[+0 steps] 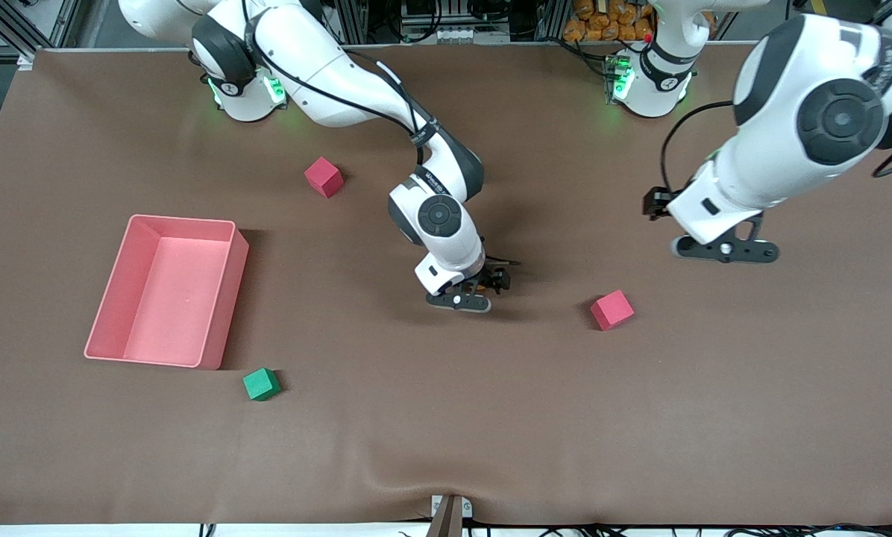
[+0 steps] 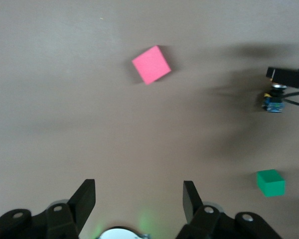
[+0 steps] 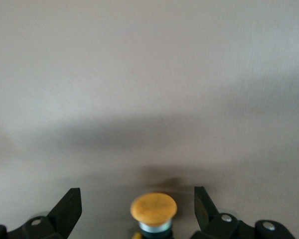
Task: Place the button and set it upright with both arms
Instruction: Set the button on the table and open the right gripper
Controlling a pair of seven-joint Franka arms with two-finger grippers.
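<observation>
The button [image 3: 153, 209] has a round orange cap on a silver collar. It sits between the spread fingers of my right gripper [image 3: 136, 193], which do not touch it. In the front view the right gripper [image 1: 483, 289] is low over the middle of the table, with the button [image 1: 488, 283] mostly hidden by it. My left gripper [image 1: 723, 250] is open and empty, up over the table toward the left arm's end. The left wrist view shows its own open gripper [image 2: 138, 185] and, farther off, the button [image 2: 274, 103] under the right gripper.
A pink bin [image 1: 118, 298] stands toward the right arm's end. One red cube [image 1: 324, 177] lies near the right arm's base. Another red cube [image 1: 611, 309] lies between the two grippers and shows in the left wrist view [image 2: 151, 64]. A green cube [image 1: 261, 384] lies beside the bin.
</observation>
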